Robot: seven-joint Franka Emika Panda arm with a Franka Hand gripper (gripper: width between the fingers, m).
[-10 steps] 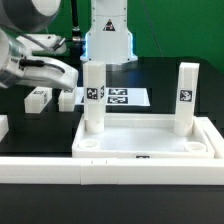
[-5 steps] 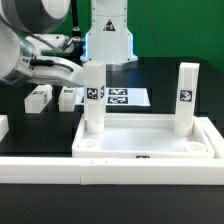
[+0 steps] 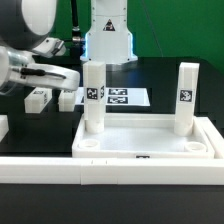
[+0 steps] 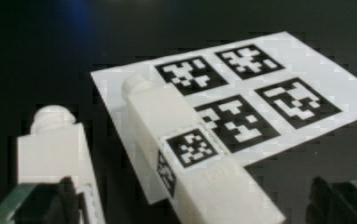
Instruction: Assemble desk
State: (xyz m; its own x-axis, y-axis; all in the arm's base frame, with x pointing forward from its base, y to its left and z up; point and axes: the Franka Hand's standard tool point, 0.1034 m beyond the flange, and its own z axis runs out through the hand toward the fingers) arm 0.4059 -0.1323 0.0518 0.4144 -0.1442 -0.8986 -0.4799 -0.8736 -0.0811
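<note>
Exterior view: tabletop (image 3: 140,137) centre-front on surface (image 3: 175,75), upright legs (image 3: 93,98) in two far corners, near sockets (image 3: 88,143) empty. Loose legs (image 3: 38,98) lie at exterior view's left; claw (image 4: 193,203) open over one, holding nothing.

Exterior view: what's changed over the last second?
The gripper turned slightly over the two loose legs beside the marker board. Its fingers stayed open, holding nothing. The tabletop, its two upright legs, the loose legs and the marker board did not move.
</note>
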